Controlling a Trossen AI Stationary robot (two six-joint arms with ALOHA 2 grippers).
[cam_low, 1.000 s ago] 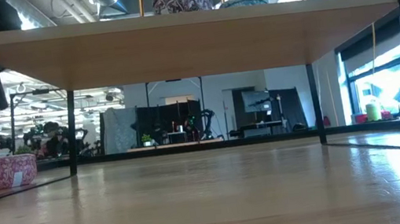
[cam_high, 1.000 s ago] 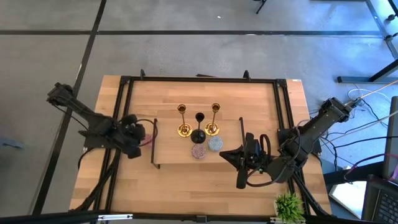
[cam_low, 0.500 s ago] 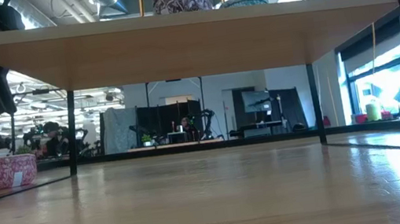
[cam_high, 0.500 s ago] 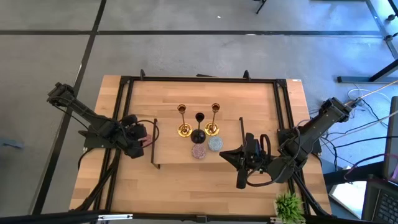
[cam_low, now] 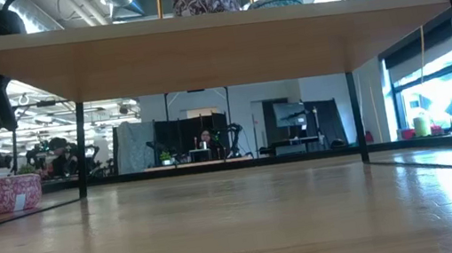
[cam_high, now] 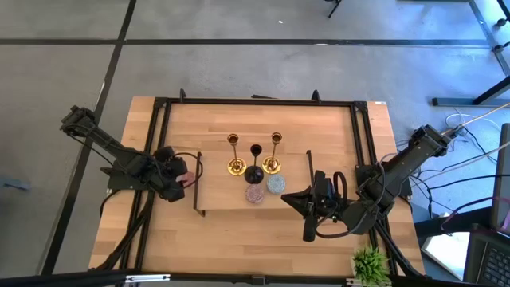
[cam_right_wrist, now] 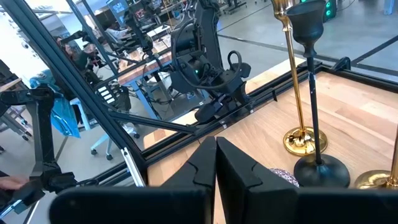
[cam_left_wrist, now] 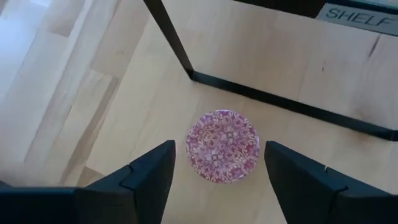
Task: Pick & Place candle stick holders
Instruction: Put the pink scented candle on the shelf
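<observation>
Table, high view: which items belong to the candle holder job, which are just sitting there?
Job items:
- two gold holders
- black holder
- mauve round
- pale blue round
- pink round, on the table below the open left gripper fingers

Lying about:
- wooden shelf board
- green plant

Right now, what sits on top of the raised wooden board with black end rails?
On the raised wooden board stand two slim gold candlesticks, one black candlestick, a mauve glittery round and a pale blue one. From above, the board hides the table beneath it.
</observation>
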